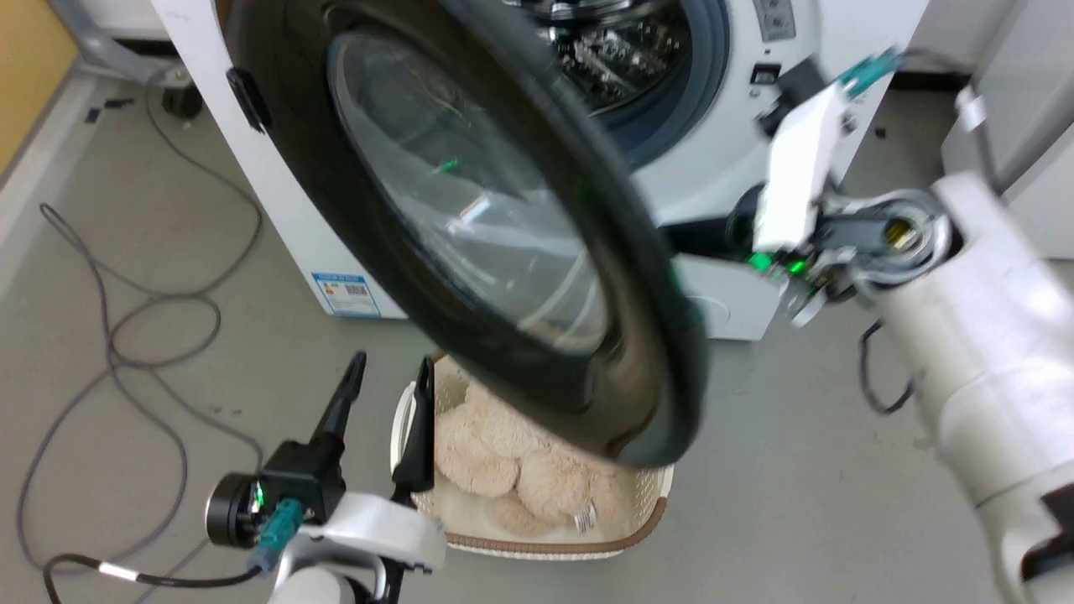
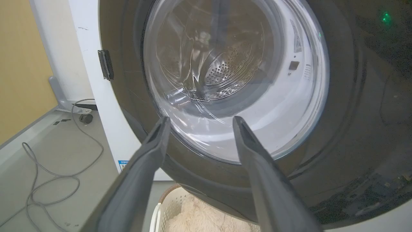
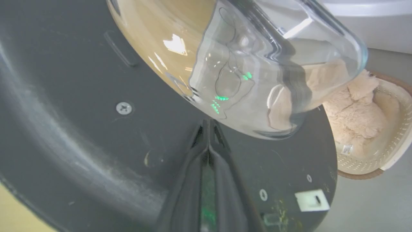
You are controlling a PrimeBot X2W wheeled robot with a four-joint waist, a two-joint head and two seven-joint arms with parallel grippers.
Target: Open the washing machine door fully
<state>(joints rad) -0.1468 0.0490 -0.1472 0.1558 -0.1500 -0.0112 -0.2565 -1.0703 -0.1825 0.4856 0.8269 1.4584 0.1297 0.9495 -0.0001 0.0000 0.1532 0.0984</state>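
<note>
One white basket (image 1: 537, 544) of beige plush (image 1: 503, 457) below the washing machine door (image 1: 470, 201); left claw (image 1: 393, 361) wide, empty; right claw (image 3: 209, 124) closed.

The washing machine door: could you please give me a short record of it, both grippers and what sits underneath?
door state: washing machine door partly open, steel drum exposed
hinge side: robot's left
left gripper: open, empty, pointing at the door's outer side
right gripper: shut, tips at the inner face beside the glass bowl
under door: basket of cream plush
</note>
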